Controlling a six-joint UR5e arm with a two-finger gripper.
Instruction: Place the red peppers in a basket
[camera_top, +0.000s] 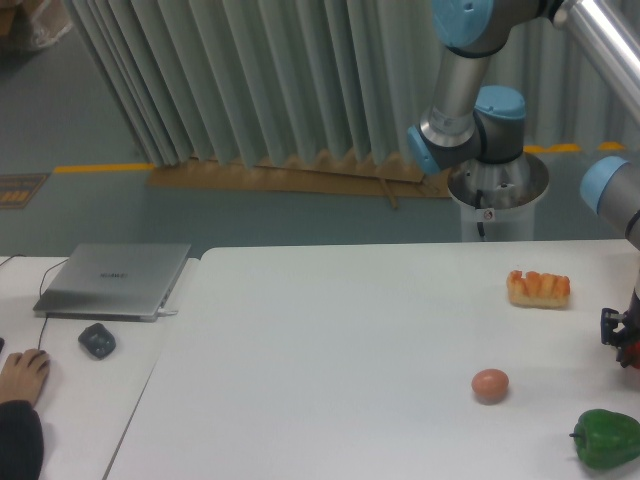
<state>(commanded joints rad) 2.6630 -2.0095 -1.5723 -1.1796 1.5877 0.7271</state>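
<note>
Gripper: the black two-finger gripper (622, 330) sits at the right edge of the frame, mostly cut off; I cannot tell whether its fingers are apart or closed.
Red pepper: only a sliver of the glossy red bell pepper (632, 353) shows at the right edge, directly under the gripper and touching it or nearly so.
Green pepper: 1 glossy green bell pepper (606, 438) lies on the white table (330, 370) near the lower right corner, below the red one.
Egg: 1 small pinkish-tan egg (490, 385) rests left of both peppers, apart from them.
Pastry: an orange ridged bread-like piece (538, 288) lies further back.
Left side: a closed grey laptop (115, 279), a dark mouse (97, 340), and a person's hand (24, 373).
</note>
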